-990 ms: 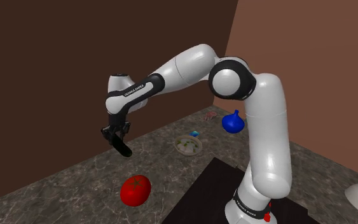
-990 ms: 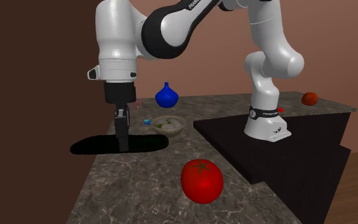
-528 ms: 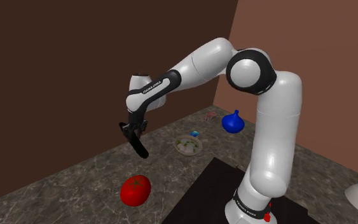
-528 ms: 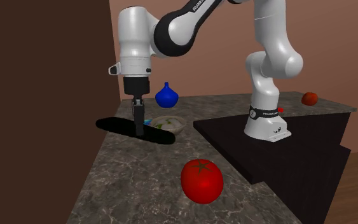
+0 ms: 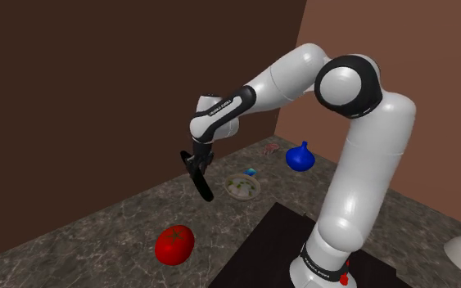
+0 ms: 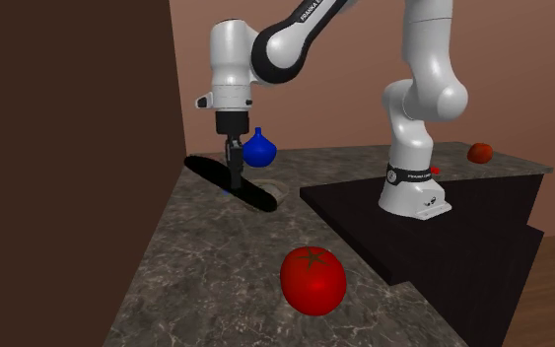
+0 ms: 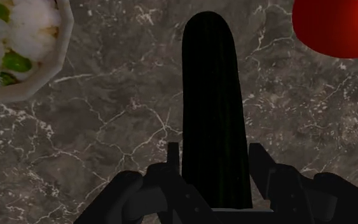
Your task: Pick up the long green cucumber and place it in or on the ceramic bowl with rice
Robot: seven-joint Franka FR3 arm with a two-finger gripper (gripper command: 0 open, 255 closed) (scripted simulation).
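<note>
Finding: the gripper (image 7: 214, 156) was clenched on the cucumber (image 7: 212, 95), one black finger on each flank near the middle of it. The cucumber was drawn almost black rather than green. It hung clear of the marbled stone counter (image 5: 97, 237), long axis slanting down, just beside the bowl of rice (image 7: 44, 83) and not yet over it. In the shoulder view the cucumber (image 5: 197, 174) sat short of the bowl (image 5: 258, 191) on that view's left.

Other items: a red tomato (image 5: 174, 244) lay well apart from the bowl, towards the counter's near edge. A blue vase (image 5: 300, 157) stood beyond the bowl.

Step in hand, as judged: pickup complete, carry to the bowl under way, placement not yet done.

Next move calls for shifting the gripper (image 6: 234, 175) sideways until the cucumber's middle stands over the rice, then lowering and parting the fingers. The cucumber looked longer than the bowl is wide, so it would likely rest across the rim, and an off-centre release could tip it onto the counter.

Writing: white lettering on the forearm read "FRANKA" in the second exterior view; the rest was not legible
</note>
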